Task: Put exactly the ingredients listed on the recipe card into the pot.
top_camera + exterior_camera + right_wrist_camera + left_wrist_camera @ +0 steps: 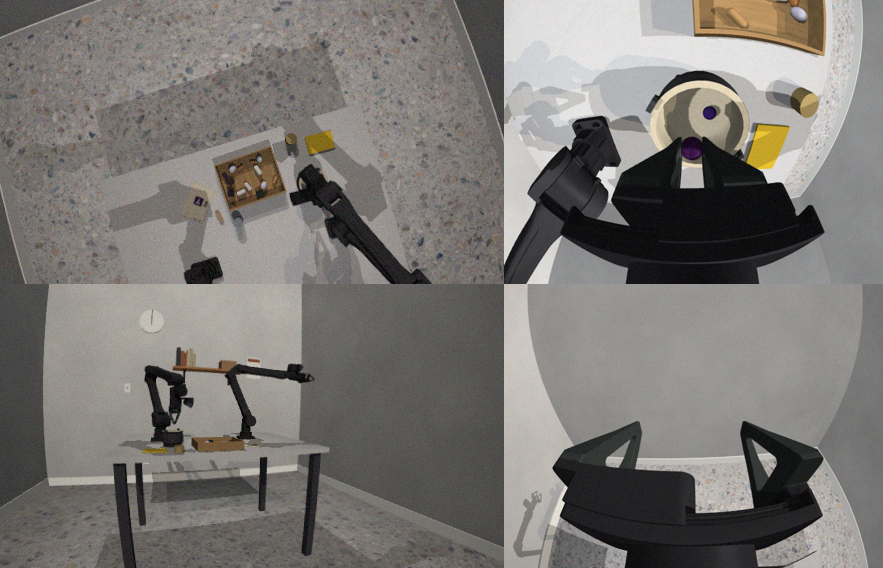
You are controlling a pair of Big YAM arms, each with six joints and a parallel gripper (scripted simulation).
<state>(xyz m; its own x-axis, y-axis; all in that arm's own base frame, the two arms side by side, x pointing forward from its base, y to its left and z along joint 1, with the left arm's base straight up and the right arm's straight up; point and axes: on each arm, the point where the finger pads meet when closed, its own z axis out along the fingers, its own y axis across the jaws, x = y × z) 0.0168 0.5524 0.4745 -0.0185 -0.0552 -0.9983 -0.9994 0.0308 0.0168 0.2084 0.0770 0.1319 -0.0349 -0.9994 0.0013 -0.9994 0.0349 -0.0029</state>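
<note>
- The table carries all these things.
- The wooden tray is to the left of the pot and has several small ingredients inside.
- The pot stands upright, directly below the right gripper.
- The recipe card lies left of the tray; its print is too small for reading.
- The yellow block lies on the far side of the pot, with the brown cylinder left of it.
- The left gripper is spread wide, holding nothing, well apart from the pot.
- The dark purple ball is grasped between the right fingertips, over the pot's opening.
- The small violet ball rests inside the pot.
</note>
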